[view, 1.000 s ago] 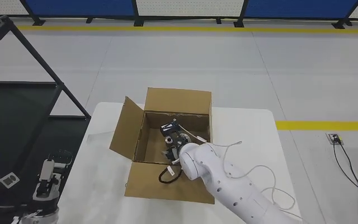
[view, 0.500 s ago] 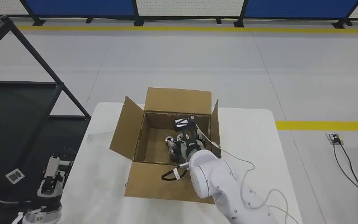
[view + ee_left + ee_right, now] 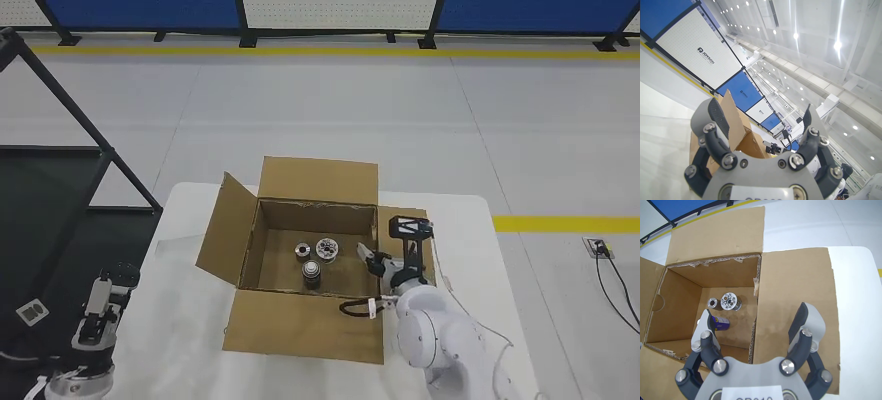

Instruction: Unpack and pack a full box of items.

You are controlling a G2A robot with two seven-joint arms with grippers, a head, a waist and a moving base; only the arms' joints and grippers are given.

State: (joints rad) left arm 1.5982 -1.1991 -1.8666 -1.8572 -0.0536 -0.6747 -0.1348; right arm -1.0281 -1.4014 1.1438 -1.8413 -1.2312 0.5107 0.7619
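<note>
Top view: a brown corrugated cardboard box (image 3: 318, 180) sits with flaps splayed on the white table (image 3: 180, 330). The right gripper (image 3: 376, 260) is at its right wall, and the left gripper (image 3: 102, 295) is well apart, off the table's left edge.
Left wrist view: ribbed pads (image 3: 718, 117) spread, empty.
Right wrist view: fingers (image 3: 812, 317) parted, empty, astride that wall. Inside the box are a flanged steel part (image 3: 728, 301), a steel sleeve (image 3: 711, 303) and perhaps a blue can (image 3: 722, 324).

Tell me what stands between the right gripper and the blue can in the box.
The box's right wall: the right gripper, jaws open, hovers above its top edge, and the blue can stands on the floor well inside. Nothing covers the can; the two metal parts stand farther back, clear of it.
</note>
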